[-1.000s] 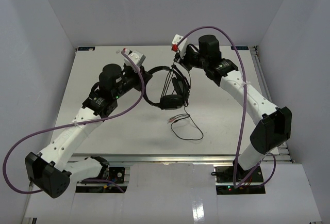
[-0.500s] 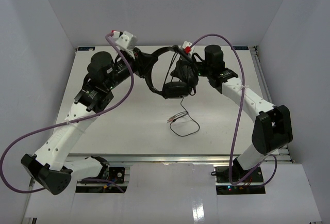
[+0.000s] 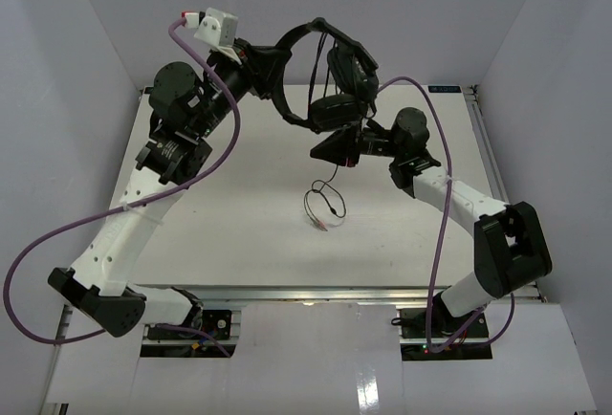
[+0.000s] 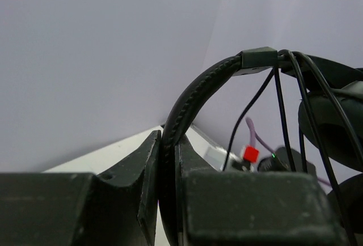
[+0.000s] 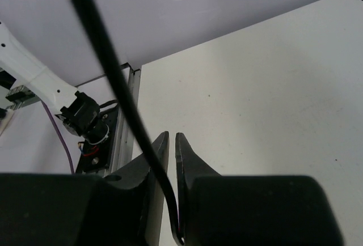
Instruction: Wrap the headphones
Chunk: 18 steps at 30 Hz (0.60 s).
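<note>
As left gripper clamps headphones, cable dangling

A thin black cable runs from 11 o'clock down between the nearly closed fingers of the right gripper, above a white table. A white robot arm shows at 9 o'clock.

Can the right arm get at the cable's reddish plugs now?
Probably yes, but not freely: the plugs sit well below the right gripper with nothing between, yet it is shut on the cable and must let go first.
</note>
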Available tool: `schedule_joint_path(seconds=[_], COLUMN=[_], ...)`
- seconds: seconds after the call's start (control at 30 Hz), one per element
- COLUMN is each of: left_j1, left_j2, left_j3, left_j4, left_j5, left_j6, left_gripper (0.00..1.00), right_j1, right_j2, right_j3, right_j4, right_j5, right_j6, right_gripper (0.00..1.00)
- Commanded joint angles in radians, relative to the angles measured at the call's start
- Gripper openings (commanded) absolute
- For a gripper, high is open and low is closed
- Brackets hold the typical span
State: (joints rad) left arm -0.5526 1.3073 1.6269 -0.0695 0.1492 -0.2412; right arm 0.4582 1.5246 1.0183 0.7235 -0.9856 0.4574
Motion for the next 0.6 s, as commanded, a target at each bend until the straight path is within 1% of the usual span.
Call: schedule_joint_path(seconds=[0.0, 0.13, 0.23, 0.53, 0.57], left_j1=[0.002, 0.021, 0.038, 0.101, 0.108], left_j2=[0.043, 0.119, 0.157, 0.21, 0.215], left_j3=[0.137, 0.245, 0.288, 0.337, 0.337], left_j4=[0.06, 0.061, 0.056, 0.063, 0.084], left_j5=[-0.181, -0.226, -0.236, -0.297, -0.304], left_j6=[0.024, 0.048, 0.053, 0.076, 0.078], left_gripper=[0.0, 0.0, 0.0, 0.0, 0.0], right_j1=[0.004, 0.018, 0.027, 0.079, 0.082], right_j2=[-0.055, -0.075, -0.082, -0.107, -0.109], right_j3=[-0.046, -0.09, -0.095, -0.124, -0.123], right_j4=[0.171, 0.2, 0.201, 0.14, 0.137], right_j5=[-0.016, -0.01, -0.01, -0.015, -0.016], right_j6=[0.096, 0.1, 0.097, 0.023, 0.021], right_gripper=[0.16, 0.16, 0.15, 0.15, 0.15])
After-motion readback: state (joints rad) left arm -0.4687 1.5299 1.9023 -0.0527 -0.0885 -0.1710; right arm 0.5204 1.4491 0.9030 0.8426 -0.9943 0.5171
